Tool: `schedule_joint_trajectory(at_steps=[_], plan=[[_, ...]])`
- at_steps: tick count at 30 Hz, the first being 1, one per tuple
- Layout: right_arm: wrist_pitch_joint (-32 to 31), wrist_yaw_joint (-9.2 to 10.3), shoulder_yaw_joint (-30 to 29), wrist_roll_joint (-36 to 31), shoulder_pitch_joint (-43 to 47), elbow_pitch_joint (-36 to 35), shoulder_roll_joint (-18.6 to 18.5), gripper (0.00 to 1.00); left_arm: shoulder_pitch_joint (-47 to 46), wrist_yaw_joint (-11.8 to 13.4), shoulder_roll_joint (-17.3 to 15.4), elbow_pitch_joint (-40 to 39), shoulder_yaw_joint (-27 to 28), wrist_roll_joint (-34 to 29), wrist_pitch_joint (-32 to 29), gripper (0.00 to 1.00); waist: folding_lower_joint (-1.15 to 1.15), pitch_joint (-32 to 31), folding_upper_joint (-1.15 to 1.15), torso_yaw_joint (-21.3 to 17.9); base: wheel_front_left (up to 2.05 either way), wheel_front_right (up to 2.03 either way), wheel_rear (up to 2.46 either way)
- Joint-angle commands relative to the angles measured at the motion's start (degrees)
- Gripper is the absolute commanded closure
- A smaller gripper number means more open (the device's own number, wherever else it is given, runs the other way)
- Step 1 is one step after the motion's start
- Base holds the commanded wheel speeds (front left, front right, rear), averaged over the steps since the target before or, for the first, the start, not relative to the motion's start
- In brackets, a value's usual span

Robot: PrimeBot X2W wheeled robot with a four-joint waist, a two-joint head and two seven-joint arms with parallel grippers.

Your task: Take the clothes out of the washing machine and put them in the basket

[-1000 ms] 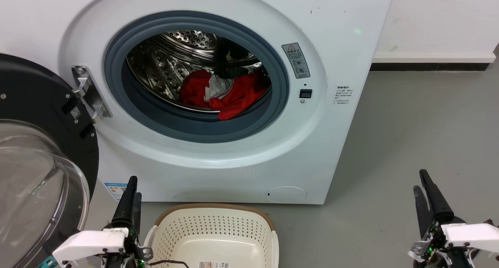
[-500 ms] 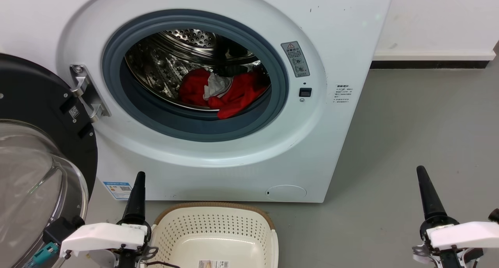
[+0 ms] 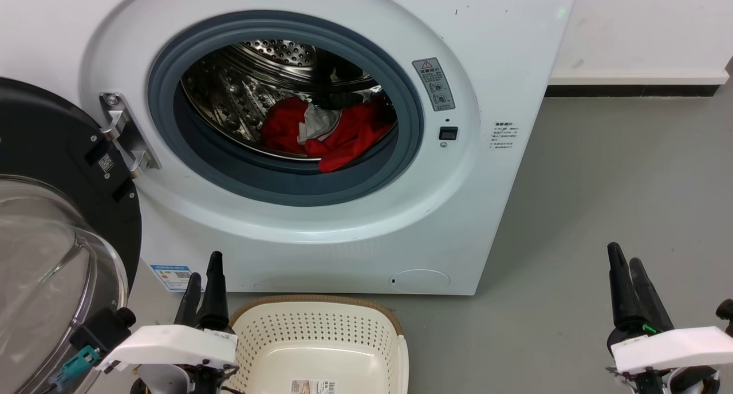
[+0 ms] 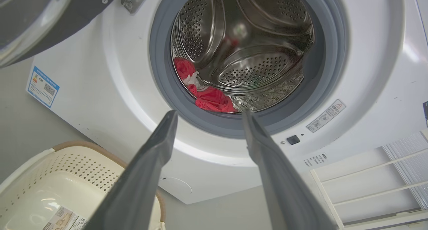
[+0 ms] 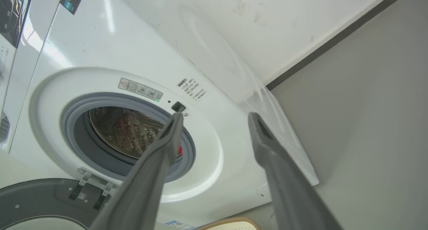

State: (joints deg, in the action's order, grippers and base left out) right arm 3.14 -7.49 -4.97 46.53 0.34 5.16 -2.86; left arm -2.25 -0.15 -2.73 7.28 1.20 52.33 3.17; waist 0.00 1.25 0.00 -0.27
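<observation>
Door wide, clothes near lip of drum | basket before washer for a short drop | left gripper and right gripper splayed, empty, ready to reach

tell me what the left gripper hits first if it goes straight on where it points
Likely the round grey rubber ring of the large white washing machine, just below the red fabric clothes; the left gripper may clear it, depth unclear.

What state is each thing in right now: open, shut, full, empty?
Washing machine door: swung wide open.
Clothes: bunched inside the drum.
Basket: no clothes inside, just a label.
Left gripper: open, holding nothing.
Right gripper: open, holding nothing.
</observation>
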Motion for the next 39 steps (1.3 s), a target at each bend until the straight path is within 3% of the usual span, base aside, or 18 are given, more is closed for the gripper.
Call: schedule_joint_trajectory(at_steps=[1, 39], plan=[[0.63, 0.00, 0.11, -2.47, -0.03, -1.33, -0.09, 0.00, -0.14, 0.36, -0.12, -1.29, -0.20, -2.16, 0.63, 0.00, 0.00, 0.05, 0.00, -0.02, 0.00, 0.00, 0.00], [6.76, 0.00, 1.59, -30.48, 4.16, -6.61, -0.06, 0.00, 3.05, 2.17, -0.17, -4.86, -2.79, -26.60, 6.77, 0.00, 0.00, 0.40, 0.00, -0.18, 0.00, 0.00, 0.00]])
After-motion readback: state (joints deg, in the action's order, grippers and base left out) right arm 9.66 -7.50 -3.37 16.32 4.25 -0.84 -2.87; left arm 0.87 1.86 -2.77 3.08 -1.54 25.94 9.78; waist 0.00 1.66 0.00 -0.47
